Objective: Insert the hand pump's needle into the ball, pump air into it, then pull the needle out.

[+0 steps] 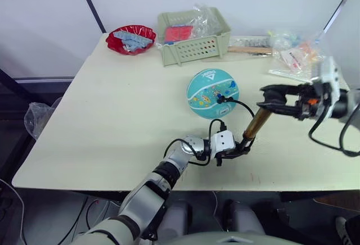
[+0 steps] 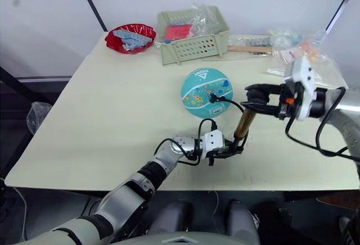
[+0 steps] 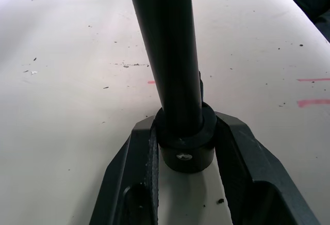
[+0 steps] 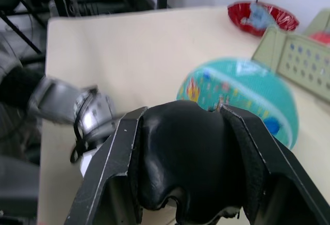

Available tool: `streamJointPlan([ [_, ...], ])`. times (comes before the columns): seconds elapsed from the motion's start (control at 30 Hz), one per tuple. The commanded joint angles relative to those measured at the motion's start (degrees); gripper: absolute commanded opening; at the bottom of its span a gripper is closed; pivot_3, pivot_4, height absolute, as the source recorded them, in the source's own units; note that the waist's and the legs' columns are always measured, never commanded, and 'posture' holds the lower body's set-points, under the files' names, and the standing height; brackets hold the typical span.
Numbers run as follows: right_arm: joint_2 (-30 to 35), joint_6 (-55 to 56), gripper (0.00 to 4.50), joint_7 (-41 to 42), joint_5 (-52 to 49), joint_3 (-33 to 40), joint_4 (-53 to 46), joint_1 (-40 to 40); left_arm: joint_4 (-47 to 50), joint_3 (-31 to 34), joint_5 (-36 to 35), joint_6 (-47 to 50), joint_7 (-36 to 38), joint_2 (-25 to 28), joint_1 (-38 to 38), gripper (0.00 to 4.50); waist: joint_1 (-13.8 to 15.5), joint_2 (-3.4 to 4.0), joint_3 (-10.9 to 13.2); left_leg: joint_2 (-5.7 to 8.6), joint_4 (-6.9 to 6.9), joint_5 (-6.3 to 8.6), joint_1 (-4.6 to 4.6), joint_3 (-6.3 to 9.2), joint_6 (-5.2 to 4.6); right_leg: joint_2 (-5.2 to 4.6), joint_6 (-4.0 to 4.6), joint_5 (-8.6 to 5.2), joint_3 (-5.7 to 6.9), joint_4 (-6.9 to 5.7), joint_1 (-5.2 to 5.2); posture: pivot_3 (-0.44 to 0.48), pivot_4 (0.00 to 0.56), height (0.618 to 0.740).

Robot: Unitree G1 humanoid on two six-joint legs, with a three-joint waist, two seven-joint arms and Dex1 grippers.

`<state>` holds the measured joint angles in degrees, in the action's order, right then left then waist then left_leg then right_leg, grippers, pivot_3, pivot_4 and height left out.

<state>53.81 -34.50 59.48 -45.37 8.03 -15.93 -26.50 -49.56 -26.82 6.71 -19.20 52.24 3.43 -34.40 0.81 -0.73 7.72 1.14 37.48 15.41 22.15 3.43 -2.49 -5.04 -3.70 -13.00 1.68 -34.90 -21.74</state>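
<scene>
**Hand pump braced at both ends, needle at the ball: pumping stage**

The hand pump [image 1: 257,122] stands tilted on the desk [image 1: 101,121], just on the robot's side of the ball [image 1: 212,93] and a little to its right. Its brass barrel leans up and away from its base toward the robot's right. The left gripper [image 1: 239,149] has its jaws clamped on the black cap at the pump's foot, pinning it to the desk; the left wrist view shows the cap wedged tight between the two fingers [image 3: 131,178]. The right gripper [image 1: 271,100] has its jaws closed around the black T-handle at the pump's upper end, and in the right wrist view the handle fills the space between them.

From the pump's base a thin black hose [image 1: 247,107] loops up to the near face of the ball, where a small black fitting sits against the teal skin. The needle itself is too small to make out, but the fitting touches the ball, so insertion looks done.

By my reading the work is in its middle step: pump held foot and handle, ready for strokes. How much air has gone in cannot be judged; the ball looks round. Left to do: finish pumping, then draw the needle out of the ball.
</scene>
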Motion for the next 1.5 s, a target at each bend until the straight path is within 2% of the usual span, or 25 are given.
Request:
streamJointPlan([
  [0.03,2.6,-1.7,1.65,-2.2,-4.2,8.4,-1.5,-5.9,-8.5,-2.6,5.3,4.2,0.4,3.4,3.3,1.07,0.0,0.01,0.1,0.02,0.01,0.00,0.00,-0.02,0.00,-0.03,-0.01,0.00,-0.02,0.00,-0.01,0.000,0.150,0.740],
  [0.2,5.0,-6.1,1.65,-2.9,-7.8,10.8,-0.2,-11.9,-8.6,-2.6,5.3,4.1,0.4,3.6,3.2,1.07,0.0,0.03,0.3,0.02,0.03,0.00,0.02,0.00,0.00,-0.09,0.00,0.00,-0.01,-0.01,-0.02,0.000,0.150,0.740],
  [0.4,6.7,-8.2,1.65,-1.2,-8.9,11.9,1.7,-13.6,-8.2,-2.8,5.5,3.7,0.8,4.1,3.7,1.07,0.0,0.20,0.3,0.07,0.13,-0.01,0.62,-0.03,0.01,-0.09,-0.01,0.04,-0.02,-0.04,-0.56,0.000,0.150,0.740],
  [0.43,6.1,-8.4,1.65,-1.6,-9.0,11.6,1.3,-12.9,-8.3,-2.8,5.5,3.7,0.8,4.2,3.7,1.07,0.0,0.20,0.3,0.08,0.13,-0.02,0.63,-0.03,0.01,-0.10,-0.02,0.04,-0.03,-0.04,-0.57,0.000,0.150,0.740],
  [0.53,3.8,-3.3,1.65,0.3,-1.8,6.0,-2.9,-1.9,-8.1,-2.6,5.3,4.0,0.6,4.1,3.6,1.07,0.1,0.00,0.2,0.10,0.13,-0.01,0.66,-0.02,0.01,-0.11,-0.02,0.05,-0.03,-0.05,-0.61,0.000,0.150,0.740],
  [0.63,0.1,0.8,1.65,-0.8,2.3,2.6,-4.3,5.3,-7.9,-2.6,5.2,4.1,0.4,4.0,3.6,1.07,0.0,-0.27,-0.1,0.08,0.12,-0.01,0.49,0.07,0.01,-0.07,-0.02,0.04,0.05,-0.04,-0.43,0.000,0.150,0.740],
  [0.8,-4.7,5.6,1.65,-1.8,7.4,-1.4,-2.8,11.4,-8.2,-2.6,5.2,4.0,0.1,4.1,3.4,1.07,-0.3,-0.51,-0.3,0.00,0.10,0.01,-0.26,0.05,0.01,-0.03,0.10,-0.08,-0.11,-0.04,0.16,0.000,0.150,0.740],
  [1.07,-10.6,19.9,1.65,-1.2,19.4,-8.3,6.0,19.4,-8.8,-2.0,4.5,3.4,0.3,3.7,3.1,1.07,-0.2,-0.82,-0.8,-0.25,0.05,0.00,-0.40,0.10,0.02,0.47,0.05,0.01,-0.12,-0.08,0.19,0.000,0.150,0.740],
  [1.13,-10.9,22.4,1.65,-0.4,20.7,-8.9,6.7,20.2,-8.8,-2.0,4.5,3.3,0.2,3.7,3.0,1.07,-0.2,-0.78,-0.8,-0.25,0.05,0.00,-0.42,0.02,0.02,0.46,0.05,0.03,-0.19,-0.08,0.20,0.000,0.150,0.740],
  [1.23,-13.0,24.0,1.65,-0.9,18.7,-7.7,6.1,20.4,-2.7,-2.2,3.6,6.6,1.9,3.6,3.4,1.07,-0.1,-0.72,-0.8,-0.26,0.05,0.00,-0.42,0.04,0.02,0.46,0.09,0.03,-0.18,-0.08,0.19,0.000,0.150,0.740],
  [1.37,-12.4,24.2,1.65,-0.3,15.0,-3.6,1.1,17.5,-5.7,-2.3,4.5,4.8,0.7,3.6,3.8,1.07,-0.1,-0.43,-0.7,-0.25,-0.01,0.00,-0.37,0.04,0.02,0.46,0.13,0.03,-0.18,-0.07,0.16,0.000,0.150,0.740],
  [1.5,-9.7,19.9,1.65,-0.7,10.2,0.2,-3.0,12.9,-7.4,-2.5,5.0,3.9,0.0,3.3,3.6,1.07,0.0,0.04,-0.3,-0.18,0.01,0.00,-0.25,0.00,0.02,0.39,0.12,0.04,-0.20,-0.07,0.09,0.000,0.150,0.740],
])
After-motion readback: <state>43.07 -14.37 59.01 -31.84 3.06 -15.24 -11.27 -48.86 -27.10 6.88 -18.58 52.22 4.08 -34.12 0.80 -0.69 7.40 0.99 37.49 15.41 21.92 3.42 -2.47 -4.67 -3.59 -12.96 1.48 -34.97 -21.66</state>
